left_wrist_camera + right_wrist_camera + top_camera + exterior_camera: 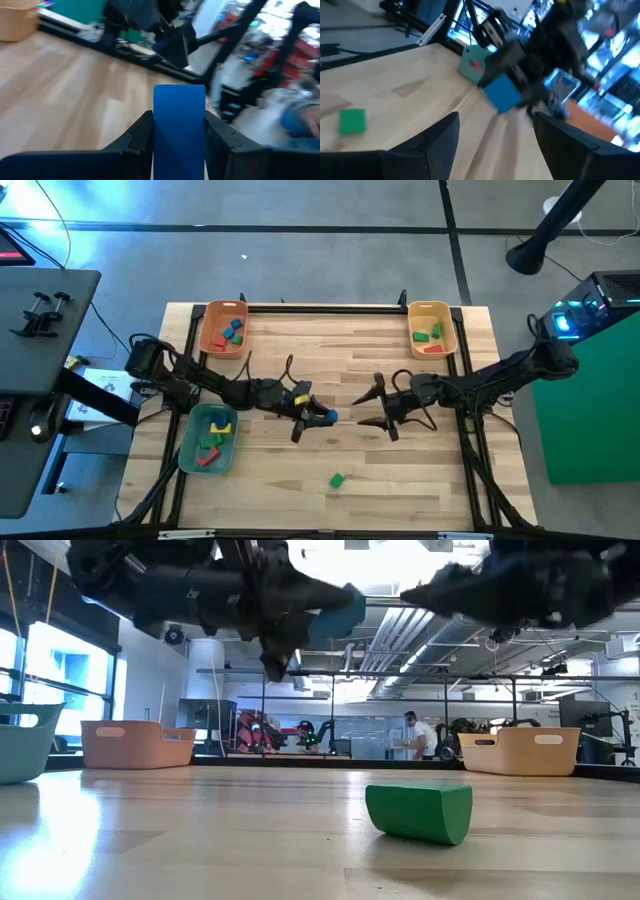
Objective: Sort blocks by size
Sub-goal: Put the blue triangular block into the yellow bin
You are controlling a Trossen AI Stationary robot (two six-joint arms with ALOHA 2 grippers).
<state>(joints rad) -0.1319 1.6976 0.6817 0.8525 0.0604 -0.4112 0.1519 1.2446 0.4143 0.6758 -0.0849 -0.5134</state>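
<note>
Your left pincer [318, 418] hangs above the middle of the counter [300, 340], its fingers [137, 137] clamped on both sides of a blue block [179, 125] that juts out past the tips. Your right pincer [368, 408] faces it from nearby, jaws spread wide and holding nothing. A lone green block [337, 479] lies on the counter near the front edge. The other blocks sit in the orange tray [206, 340], the yellow tray [450, 330] and the green tray [190, 445].
</note>
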